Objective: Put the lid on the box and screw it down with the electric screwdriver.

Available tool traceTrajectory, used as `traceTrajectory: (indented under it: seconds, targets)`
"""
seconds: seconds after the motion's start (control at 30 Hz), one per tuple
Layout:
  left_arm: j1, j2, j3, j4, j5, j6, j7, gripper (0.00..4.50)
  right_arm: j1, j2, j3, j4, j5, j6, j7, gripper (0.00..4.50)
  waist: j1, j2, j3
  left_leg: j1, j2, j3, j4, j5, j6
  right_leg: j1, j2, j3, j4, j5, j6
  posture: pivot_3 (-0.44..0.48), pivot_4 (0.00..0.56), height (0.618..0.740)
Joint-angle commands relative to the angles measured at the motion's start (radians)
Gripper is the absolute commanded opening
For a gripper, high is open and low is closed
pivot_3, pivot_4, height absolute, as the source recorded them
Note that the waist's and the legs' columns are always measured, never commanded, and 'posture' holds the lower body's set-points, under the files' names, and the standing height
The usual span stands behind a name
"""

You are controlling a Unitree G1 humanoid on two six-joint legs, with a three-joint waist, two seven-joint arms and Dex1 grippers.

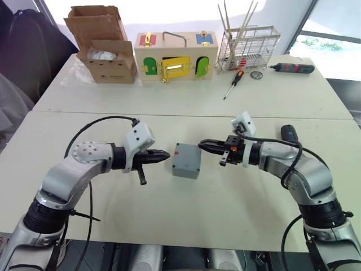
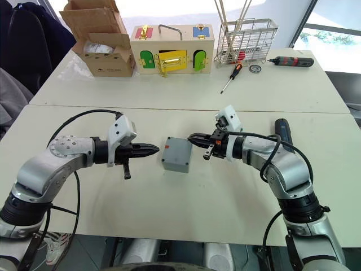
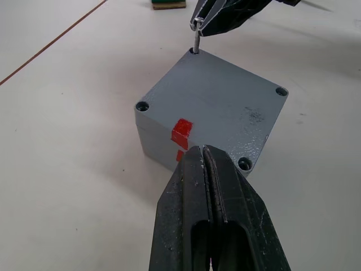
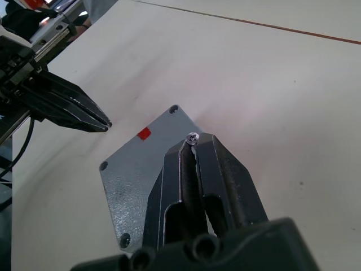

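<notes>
The grey box [image 1: 186, 161] sits at the middle of the near table with the lid [image 3: 220, 104] lying flat on top of it, and a red mark crosses lid and side wall. My right gripper [image 1: 202, 146] is shut on a small metal screw [image 3: 196, 39], whose tip stands in the lid's corner hole on that side. From the opposite side my left gripper [image 1: 166, 155] points at the box, shut and empty, just short of the red mark. The electric screwdriver [image 1: 289, 133], black with a blue band, lies on the table beyond my right forearm.
On the far table stand a cardboard box [image 1: 104, 45], a wooden box with coloured doors [image 1: 176, 56] and a wire basket [image 1: 248, 48]. A small red-and-black screwdriver [image 1: 234, 82] and a slim black tool with red marks [image 1: 293, 68] lie there too.
</notes>
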Motion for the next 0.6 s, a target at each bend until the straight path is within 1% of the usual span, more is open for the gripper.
traceTrajectory:
  seconds: [0.03, 0.6]
  targets:
    - [-0.007, -0.001, 0.023, -0.035, -0.014, -0.004, 0.005, 0.0, -0.006, 0.003, -0.024, -0.017, 0.006, -0.01, 0.003, 0.03, 0.0, 0.0, 0.0, 0.0, 0.0, 0.0, 0.0, 0.0, 0.0, 0.0, 0.0, 0.0, 0.0, 0.0, 0.0, 0.0, 0.15, 0.735]
    - [-0.016, -0.012, 0.012, -0.029, -0.008, -0.011, 0.006, 0.0, 0.01, -0.004, -0.031, -0.009, -0.005, -0.008, -0.003, 0.03, 0.0, 0.0, 0.0, 0.0, 0.0, 0.0, 0.0, 0.0, 0.0, 0.0, 0.0, 0.0, 0.0, 0.0, 0.0, 0.0, 0.15, 0.735]
